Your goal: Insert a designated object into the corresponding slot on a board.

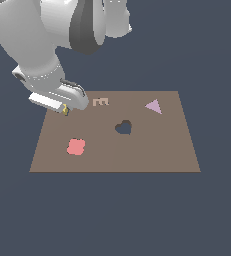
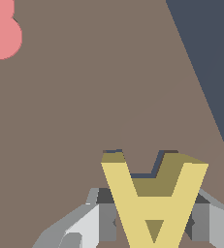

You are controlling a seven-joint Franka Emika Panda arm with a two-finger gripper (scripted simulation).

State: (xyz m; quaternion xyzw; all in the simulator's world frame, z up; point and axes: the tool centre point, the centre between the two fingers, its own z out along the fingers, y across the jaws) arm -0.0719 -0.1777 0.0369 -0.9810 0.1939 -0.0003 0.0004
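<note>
Broadly, the brown board fills the middle of the exterior view as a flat rectangle on the dark floor, and everything else is placed against it. Above its far corner at the exterior view's left leans the white Panda arm, its bulky links rising out of frame and its wrist tipped down toward the board's surface.

On the board, a red clover-like piece lies near the near edge toward the exterior view's left; the wrist view catches a part of it too. A dark heart-shaped hole sits roughly at the board's centre. A pink triangle rests toward the board's far edge at the exterior view's right, and a pale E-shaped piece lies by the far edge, just beside the arm's hand.

The gripper hangs low over the board's far corner at the exterior view's left, with its grey fingers closed against both sides of the yellow A block, one finger on each side, so the block is clamped between them. From outside only a sliver of yellow shows under the hand. In the wrist view the block stands over its slot, with thin dark edges of the slot peeking out just behind it.
</note>
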